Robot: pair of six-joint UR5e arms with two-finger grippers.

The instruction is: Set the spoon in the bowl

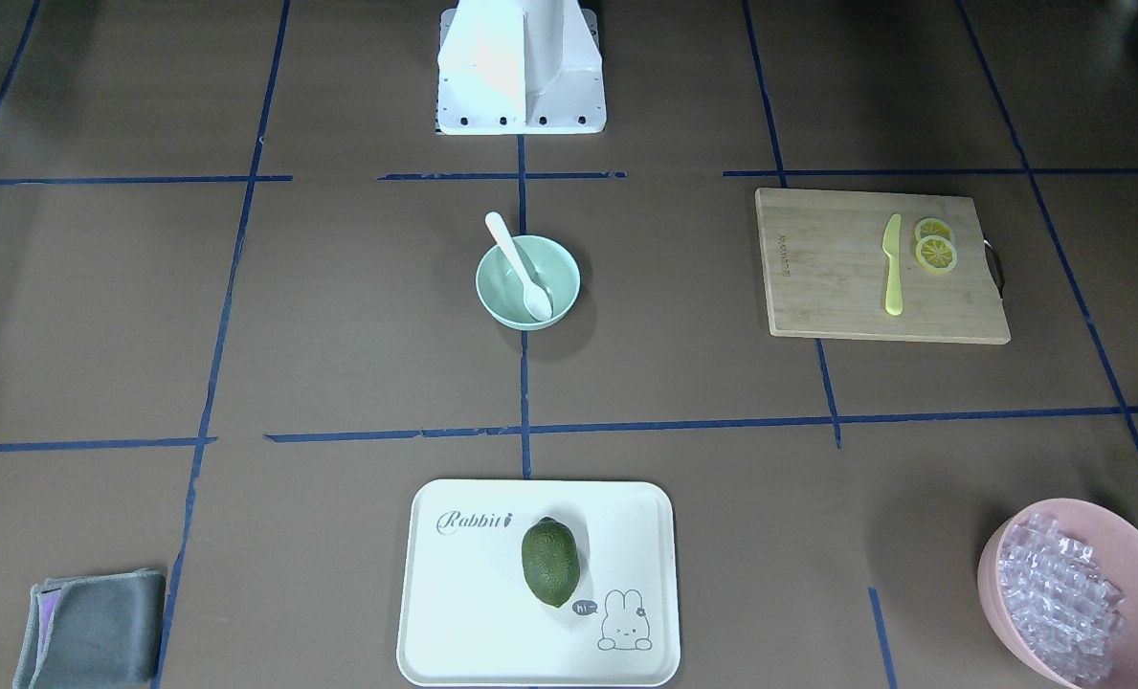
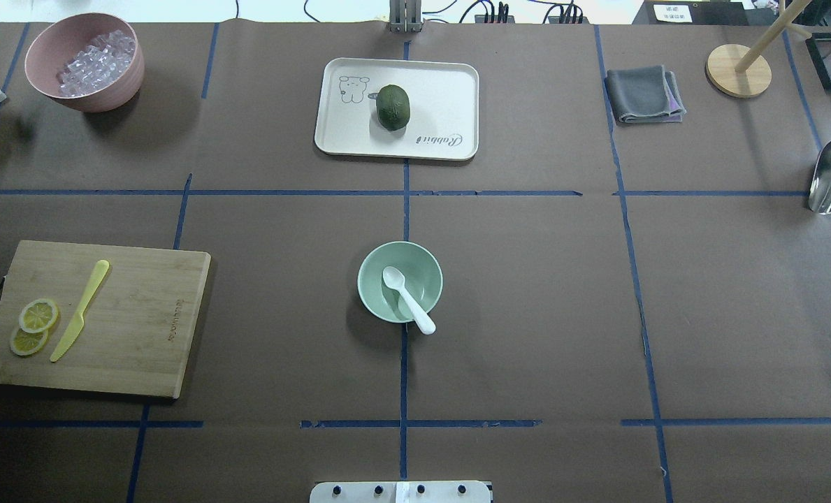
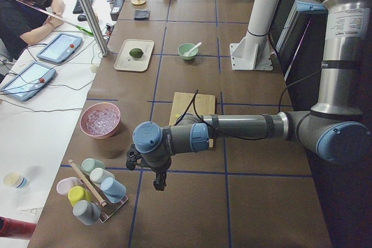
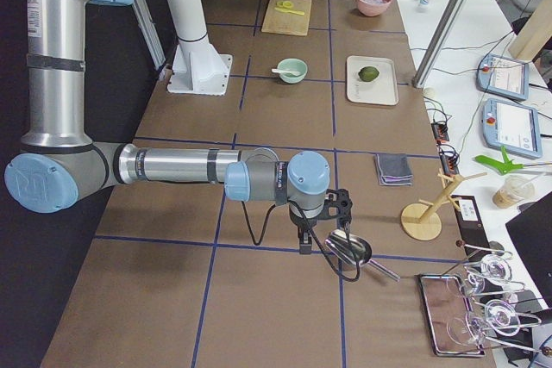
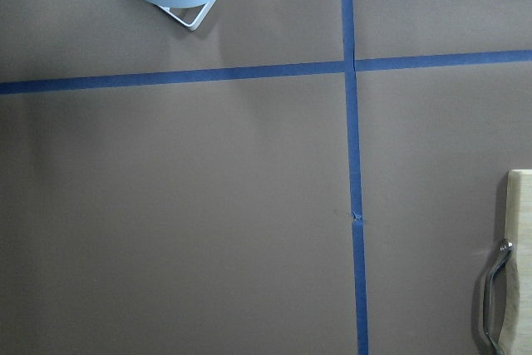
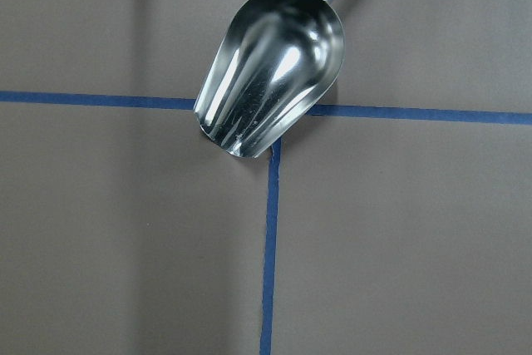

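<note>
The white spoon (image 2: 407,297) lies in the mint-green bowl (image 2: 423,271) at the table's middle, scoop inside and handle resting over the rim toward the robot's base. Both also show in the front view, the spoon (image 1: 521,268) in the bowl (image 1: 561,270). My left gripper (image 3: 158,183) hangs over the table far off at the left end, seen only in the left side view. My right gripper (image 4: 304,244) hangs at the right end, seen only in the right side view. I cannot tell whether either is open or shut. Neither is near the bowl.
A cutting board (image 2: 142,314) holds a yellow-green knife (image 2: 80,311) and lemon slices (image 2: 38,316). A pink bowl (image 2: 107,94) of ice-like pieces, a tray (image 2: 443,91) with a green fruit (image 2: 393,107), a grey cloth (image 2: 642,94) and a metal scoop (image 6: 274,72) stand around.
</note>
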